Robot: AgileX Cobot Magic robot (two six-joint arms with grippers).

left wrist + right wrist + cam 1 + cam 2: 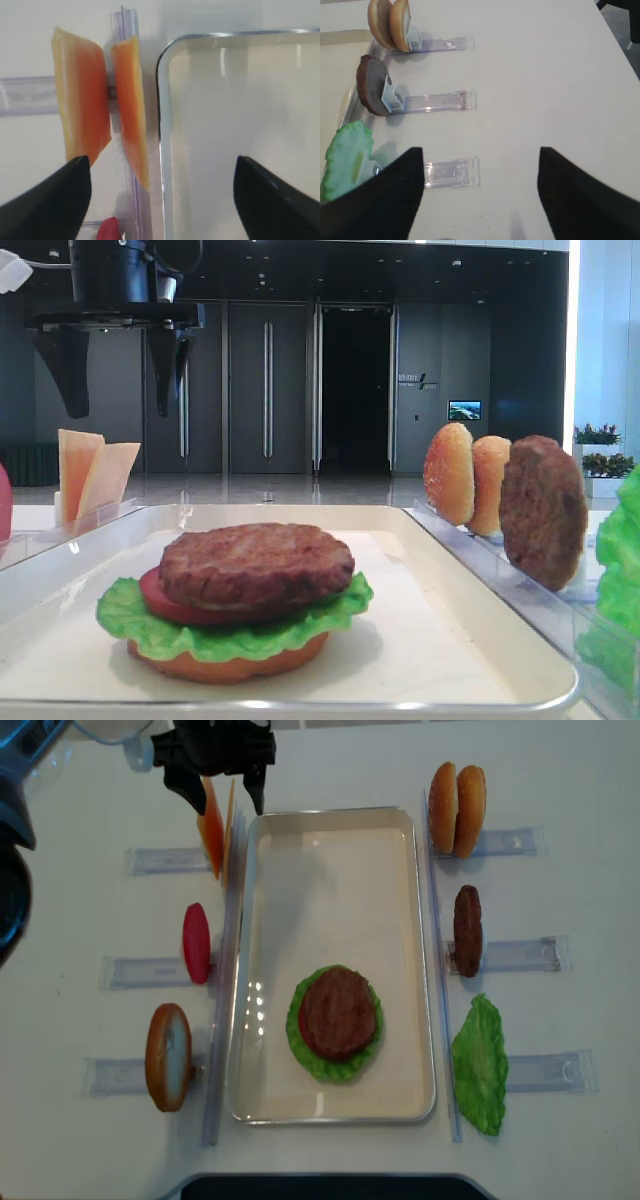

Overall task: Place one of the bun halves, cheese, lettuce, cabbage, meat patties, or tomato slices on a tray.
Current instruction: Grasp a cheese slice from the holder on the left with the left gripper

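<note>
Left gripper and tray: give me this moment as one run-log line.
left gripper: open, above cheese, holding nothing | tray: bun, lettuce, tomato, patty stacked | right gripper: open, empty

The robot's left gripper (115, 370) has two matte black, flat, tapering wedge-shaped fingers (66, 368) under a black crossbar and a dark cylindrical housing, with a white part at eleven o'clock; the right gripper (480, 192) shows matching black fingers.
</note>
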